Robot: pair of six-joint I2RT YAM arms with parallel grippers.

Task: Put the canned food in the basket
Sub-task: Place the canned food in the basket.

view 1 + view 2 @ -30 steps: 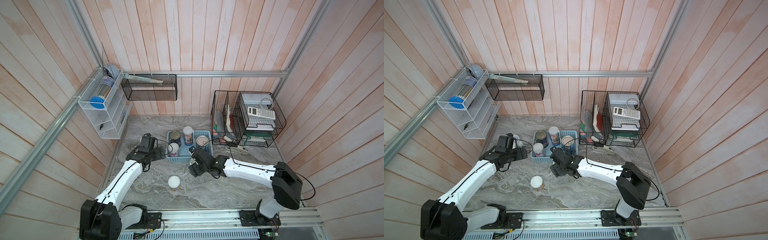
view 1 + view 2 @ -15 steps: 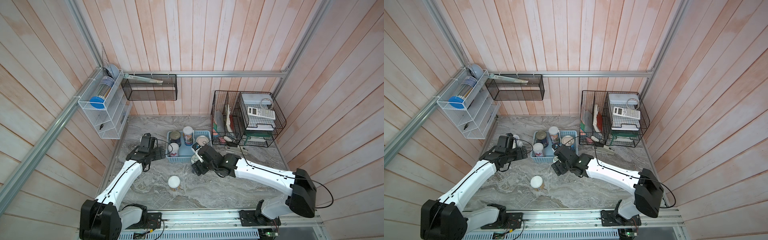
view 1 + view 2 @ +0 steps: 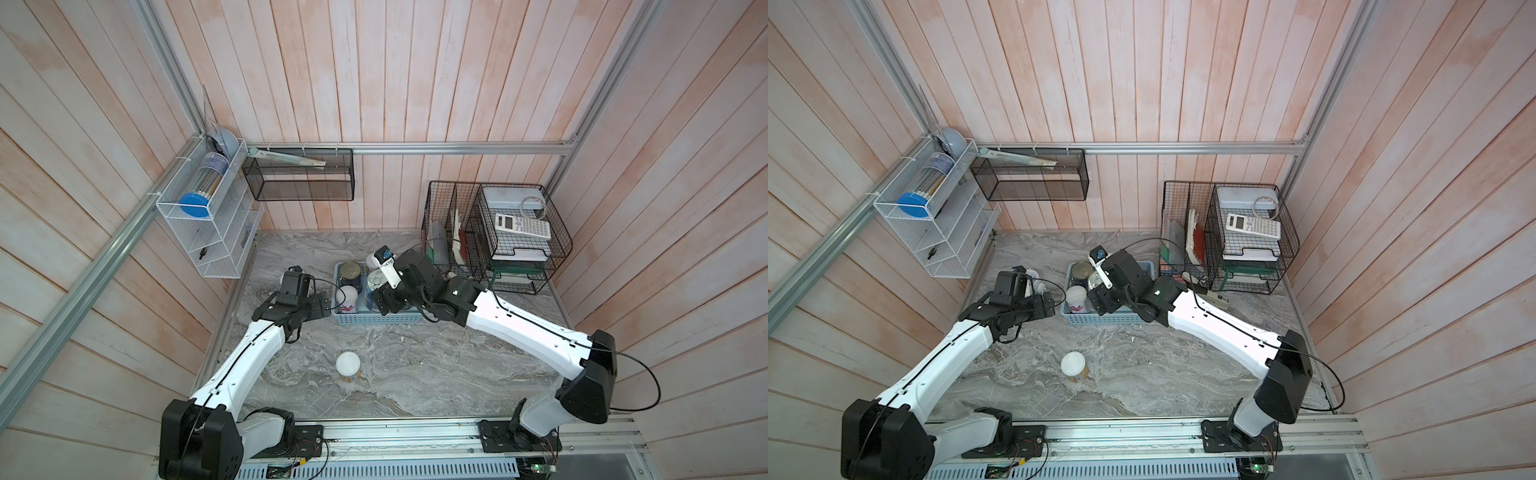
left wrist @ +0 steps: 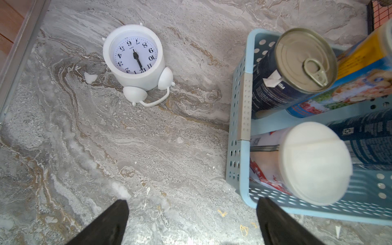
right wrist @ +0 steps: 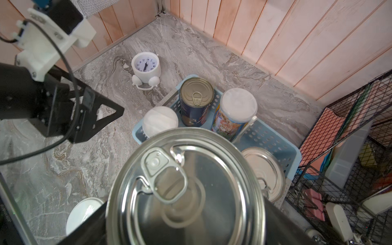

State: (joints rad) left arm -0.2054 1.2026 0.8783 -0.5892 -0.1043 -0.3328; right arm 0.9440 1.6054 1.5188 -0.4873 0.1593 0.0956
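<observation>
Right gripper (image 3: 385, 300) grips an upright silver-topped can (image 5: 186, 191) over the basket (image 3: 374, 319), free slot seemingly straight below against its near wall, left gripper (image 4: 192, 203) wide open at the basket's end.

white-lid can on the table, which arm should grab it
Likely left for the white-lid can: the left claw is open, empty beside the basket; the right claw grips a silver-top can over it.
</observation>
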